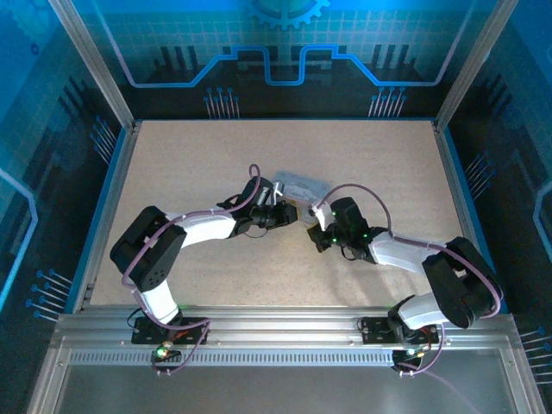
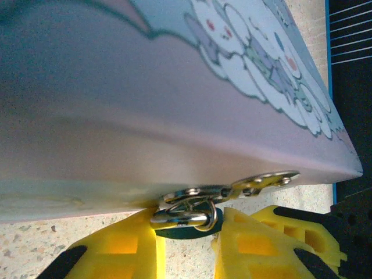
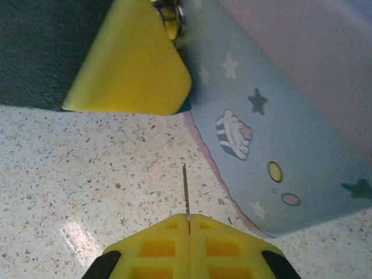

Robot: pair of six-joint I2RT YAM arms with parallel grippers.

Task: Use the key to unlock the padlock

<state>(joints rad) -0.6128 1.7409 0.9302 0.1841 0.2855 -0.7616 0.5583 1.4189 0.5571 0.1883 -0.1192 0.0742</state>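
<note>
The padlock (image 2: 185, 232) is a small dark bluish body with a shiny shackle, hanging from the metal hasp (image 2: 256, 183) of the cartoon-print tin (image 2: 174, 87). My left gripper (image 2: 187, 247) has its yellow fingers pressed on either side of the lock body. My right gripper (image 3: 189, 220) is shut on the key (image 3: 185, 189), a thin dark sliver sticking straight out of the fingertips, edge-on. The key tip points toward the left gripper's yellow finger (image 3: 131, 64) and stops short of it. A glint of the shackle (image 3: 172, 17) shows beside that finger.
From above, the tin (image 1: 299, 185) lies at mid-table with the left gripper (image 1: 281, 214) and right gripper (image 1: 316, 229) close together just in front of it. The tin's blue starred side (image 3: 273, 122) stands right of the key. Speckled tabletop (image 3: 87, 168) lies below.
</note>
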